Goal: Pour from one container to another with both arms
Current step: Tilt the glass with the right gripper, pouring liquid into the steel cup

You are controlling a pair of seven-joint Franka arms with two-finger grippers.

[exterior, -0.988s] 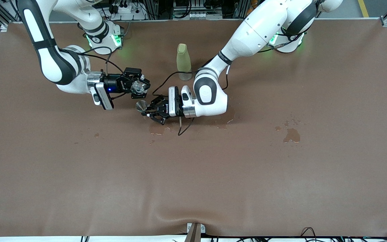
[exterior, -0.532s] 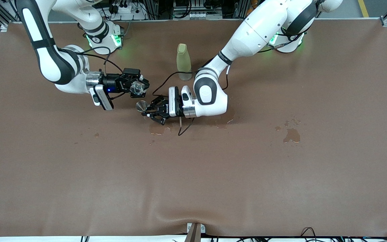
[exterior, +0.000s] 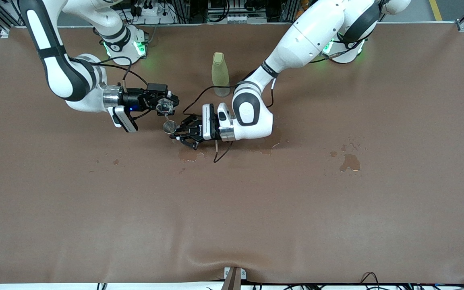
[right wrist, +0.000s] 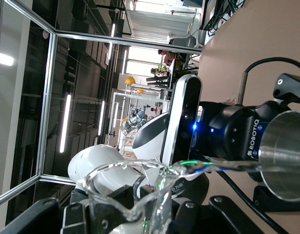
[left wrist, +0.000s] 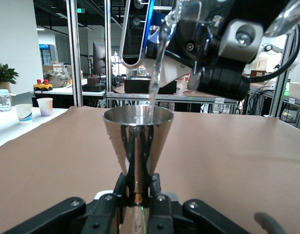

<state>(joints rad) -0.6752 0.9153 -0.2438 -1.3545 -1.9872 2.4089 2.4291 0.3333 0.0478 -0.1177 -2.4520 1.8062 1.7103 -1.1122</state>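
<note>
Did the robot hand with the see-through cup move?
Yes. The right gripper tipped its clear cup down toward the metal cup, measured against the standing bottle.

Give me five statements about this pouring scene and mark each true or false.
1. The left tool grips a metal cone cup. True.
2. The right tool holds a clear glass vessel, tipped. True.
3. No liquid is flowing. False: a stream runs from the glass vessel into the cone cup.
4. The pale green bottle lies on its side. False: it stands upright, farther from the front camera than the left tool.
5. The brown table cover is dry. False: wet patches show on it.
</note>
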